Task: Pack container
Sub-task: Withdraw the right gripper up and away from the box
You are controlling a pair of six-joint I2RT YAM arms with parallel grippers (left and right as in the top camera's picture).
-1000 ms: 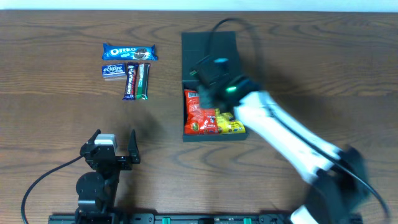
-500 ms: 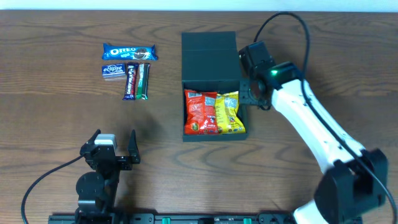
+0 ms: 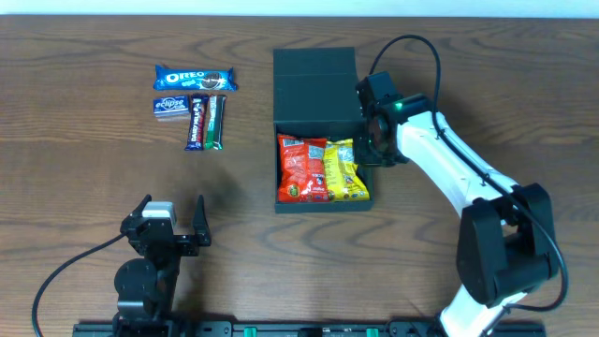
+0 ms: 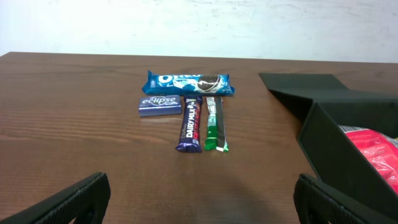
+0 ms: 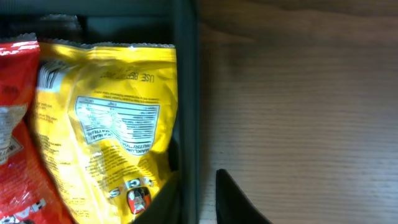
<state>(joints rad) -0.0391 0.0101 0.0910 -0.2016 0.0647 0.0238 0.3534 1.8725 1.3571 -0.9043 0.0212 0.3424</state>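
Note:
The container (image 3: pixel 314 86) is a dark box in the middle of the table, its flap lid open toward the far side. A red packet (image 3: pixel 301 168) and a yellow packet (image 3: pixel 344 170) lie inside it. My right gripper (image 3: pixel 372 150) is at the box's right wall (image 5: pixel 185 74). One finger is inside next to the yellow packet (image 5: pixel 106 106), the other outside over the table. The jaws (image 5: pixel 194 186) are narrowly open around the wall. My left gripper (image 3: pixel 171 213) is open and empty near the front left, with only bare table between its fingers (image 4: pixel 200 202).
Four snacks lie at the far left: an Oreo pack (image 3: pixel 195 78), an Eclipse pack (image 3: pixel 169 106), a Dairy Milk bar (image 3: pixel 197 122) and a green bar (image 3: pixel 216 122). The left wrist view shows them too, with the Oreo pack (image 4: pixel 188 81) farthest and the container (image 4: pixel 348 168) at its right.
My right arm has moved from above the packets to the box's right side and settled with its fingers astride the right wall. The left arm has not moved.

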